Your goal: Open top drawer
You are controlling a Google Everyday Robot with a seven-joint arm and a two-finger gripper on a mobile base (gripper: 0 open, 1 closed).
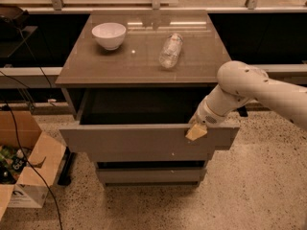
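Observation:
The top drawer (pixel 134 137) is the widest grey-brown front of the cabinet. It stands pulled out toward me, with its dark interior (pixel 139 107) showing under the tabletop. My gripper (pixel 195 131) is at the right end of the drawer front's top edge, at the end of the white arm (pixel 240 87) that comes in from the right. Its yellowish tip rests against the front panel.
A white bowl (pixel 109 35) and a clear plastic bottle (pixel 171 51) lying on its side sit on the cabinet top (pixel 96 66). One narrower drawer front shows below. An open cardboard box (pixel 26 171) and cables are on the floor at left.

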